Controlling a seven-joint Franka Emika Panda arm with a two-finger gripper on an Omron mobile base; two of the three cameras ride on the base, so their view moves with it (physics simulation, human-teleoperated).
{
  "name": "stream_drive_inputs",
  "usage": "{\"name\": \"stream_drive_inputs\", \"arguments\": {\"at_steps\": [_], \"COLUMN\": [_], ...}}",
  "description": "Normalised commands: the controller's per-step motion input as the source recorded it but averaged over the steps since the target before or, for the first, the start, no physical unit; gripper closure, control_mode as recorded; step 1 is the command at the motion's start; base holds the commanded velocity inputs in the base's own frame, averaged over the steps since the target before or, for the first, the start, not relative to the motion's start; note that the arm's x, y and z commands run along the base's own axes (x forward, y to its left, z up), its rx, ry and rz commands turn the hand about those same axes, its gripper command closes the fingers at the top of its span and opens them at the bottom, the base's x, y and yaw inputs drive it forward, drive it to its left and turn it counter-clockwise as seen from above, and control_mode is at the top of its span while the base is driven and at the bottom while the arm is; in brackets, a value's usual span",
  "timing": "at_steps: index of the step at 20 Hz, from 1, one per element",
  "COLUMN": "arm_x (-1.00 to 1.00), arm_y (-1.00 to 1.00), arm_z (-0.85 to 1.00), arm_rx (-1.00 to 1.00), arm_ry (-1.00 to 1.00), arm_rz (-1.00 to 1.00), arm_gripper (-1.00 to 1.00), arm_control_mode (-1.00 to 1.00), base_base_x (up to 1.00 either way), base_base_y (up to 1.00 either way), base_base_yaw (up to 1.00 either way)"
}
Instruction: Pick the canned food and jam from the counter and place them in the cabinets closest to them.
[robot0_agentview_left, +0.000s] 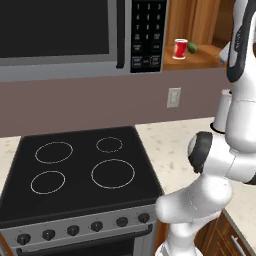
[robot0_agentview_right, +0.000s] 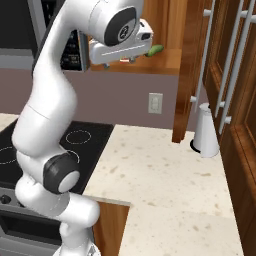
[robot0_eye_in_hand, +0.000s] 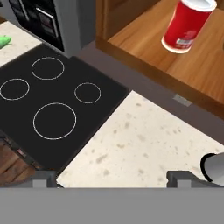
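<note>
**Inspector:** Hand view first. You have the red can (robot0_eye_in_hand: 189, 25) standing upright on the open cabinet shelf (robot0_eye_in_hand: 175, 65), top right, well apart from the end effector (robot0_eye_in_hand: 111, 177), whose two finger tips stand wide with nothing between them.

**Operator:** And from the base?

**Inspector:** In the left base view you see the same can (robot0_agentview_left: 180, 49) on the shelf just right of the microwave (robot0_agentview_left: 75, 35), with a small green item (robot0_agentview_left: 192, 47) touching or just beside it; I cannot tell what it is. Below lie the black cooktop (robot0_agentview_left: 80, 170) and the speckled bench (robot0_agentview_left: 175, 145). In the right base view, the tall door (robot0_agentview_right: 192, 70) with its silver bar handle (robot0_agentview_right: 202, 55) stands open, and a white container (robot0_agentview_right: 206, 131) sits on the bench beneath.
</note>
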Motion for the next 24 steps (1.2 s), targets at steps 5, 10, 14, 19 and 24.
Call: {"name": "stream_drive_inputs", "arguments": {"at_steps": [5, 10, 14, 19, 24], "arm_x": [-0.91, -0.95, -0.71, -0.27, -0.16], "arm_y": [0.23, 0.29, 0.32, 0.01, -0.05], "arm_z": [-0.76, -0.73, -0.84, -0.51, -0.04], "arm_rx": [-0.28, -0.28, -0.2, 0.16, 0.25], "arm_ry": [-0.25, -0.28, -0.19, -0.11, 0.0], "arm_rz": [0.01, 0.0, 0.0, -0.07, -0.05], "arm_gripper": [-1.0, -1.0, -1.0, -1.0, -1.0], "arm_control_mode": [-1.0, -1.0, -1.0, -1.0, -1.0], "base_base_x": [0.0, 0.0, 0.0, 0.0, 0.0], "base_base_y": [0.0, 0.0, 0.0, 0.0, 0.0], "base_base_yaw": [0.0, 0.0, 0.0, 0.0, 0.0]}}
